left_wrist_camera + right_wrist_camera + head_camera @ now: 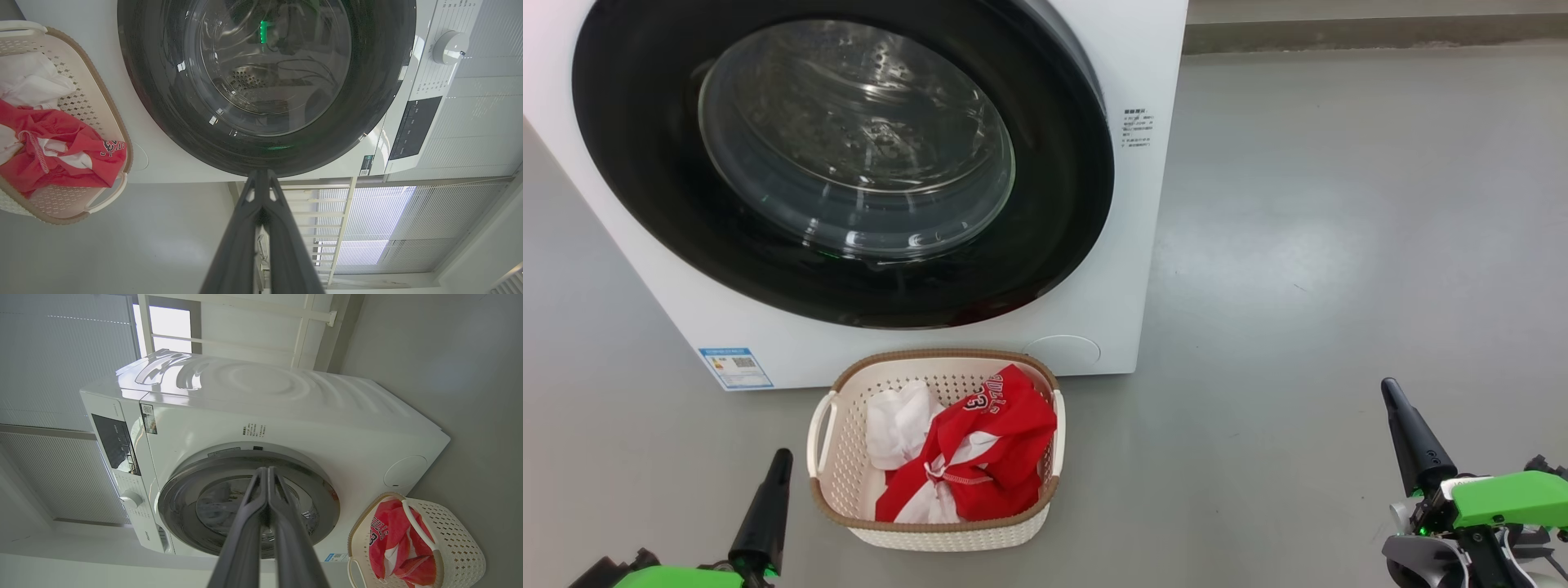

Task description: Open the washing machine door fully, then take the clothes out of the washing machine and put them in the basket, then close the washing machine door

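Head view cuts off the top of the big white front-loading washing machine (1147,73). Its large round door with the glossy black rim and bulging glass window (849,139) lies shut, flush against the front. Reflections cloud the glass, but the drum looks empty.

On the grey floor (1339,245), just before the machine, stands the small cream perforated plastic basket with the brown rim (947,535). The soft red jersey and white cloth pieces (988,441) lie heaped inside; the lower layers are hidden.

The left gripper (783,457) at lower left and the right gripper (1388,388) at lower right each appear as one dark spike, well apart from the basket.

The wrist views settle it: both pairs of fingers are pressed together, holding nothing. The left wrist view also shows the white dial (449,47) and dark control panel (414,128). The right wrist view shows the machine's front and side.
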Tool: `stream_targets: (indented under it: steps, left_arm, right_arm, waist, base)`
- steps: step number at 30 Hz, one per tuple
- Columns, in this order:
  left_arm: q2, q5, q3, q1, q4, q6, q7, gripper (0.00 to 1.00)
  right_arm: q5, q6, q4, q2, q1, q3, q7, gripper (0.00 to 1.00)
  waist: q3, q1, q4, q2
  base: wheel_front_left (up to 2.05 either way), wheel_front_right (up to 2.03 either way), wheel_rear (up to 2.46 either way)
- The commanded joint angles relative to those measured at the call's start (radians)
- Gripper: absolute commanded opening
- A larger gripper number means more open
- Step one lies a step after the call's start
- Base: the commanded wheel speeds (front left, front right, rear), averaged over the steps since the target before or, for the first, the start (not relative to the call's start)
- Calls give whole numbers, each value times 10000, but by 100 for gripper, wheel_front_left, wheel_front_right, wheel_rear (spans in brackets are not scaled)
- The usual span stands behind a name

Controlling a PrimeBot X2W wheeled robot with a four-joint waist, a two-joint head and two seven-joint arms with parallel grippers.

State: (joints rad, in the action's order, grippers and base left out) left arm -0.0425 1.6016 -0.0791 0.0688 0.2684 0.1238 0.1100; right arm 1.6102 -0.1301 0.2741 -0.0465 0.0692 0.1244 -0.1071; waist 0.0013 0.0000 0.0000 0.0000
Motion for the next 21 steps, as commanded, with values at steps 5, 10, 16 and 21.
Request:
stream_targets:
  steps: [5, 10, 16, 21]
  left_arm:
    - [-77, 62, -357, 440, -193, 69, 39, 0]
    - [-77, 62, -357, 440, -193, 69, 38, 0]
    - [-77, 62, -357, 440, -193, 69, 38, 0]
    - [-77, 62, -357, 440, -193, 69, 38, 0]
  right_arm:
    - [-9, -6, -255, -54, 433, -113, -53, 0]
    - [-10, -6, -255, -53, 433, -112, -54, 0]
    - [-11, -6, -255, -52, 434, -111, -55, 0]
    - [-12, -6, -255, -52, 434, -110, -56, 0]
  waist:
    - [0, 0, 0, 0]
    - [0, 0, 0, 0]
    - [0, 0, 0, 0]
    - [0, 0, 0, 0]
  base:
    - [0, 0, 0]
    - [0, 0, 0]
    - [0, 0, 0]
    - [0, 0, 0]
